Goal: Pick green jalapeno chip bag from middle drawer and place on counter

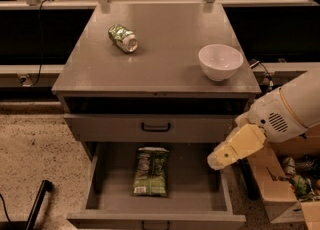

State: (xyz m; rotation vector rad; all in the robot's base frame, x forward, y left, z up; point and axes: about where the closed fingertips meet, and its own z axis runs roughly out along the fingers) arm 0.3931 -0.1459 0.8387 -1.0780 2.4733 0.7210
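Note:
The green jalapeno chip bag [151, 171] lies flat on the floor of the open middle drawer [195, 186], left of its centre, with its white label toward the front. The counter [165, 64] is the grey cabinet top above. My gripper [216, 162] is at the end of the cream-coloured arm coming in from the right. It hangs over the drawer's right side, to the right of the bag and apart from it. It holds nothing that I can see.
A small green-and-silver can [123, 38] lies on its side at the counter's back left. A white bowl [220, 61] stands at its right. A closed grey drawer front [155, 127] sits above the open drawer. A cardboard box [282, 186] with clutter stands on the floor at the right.

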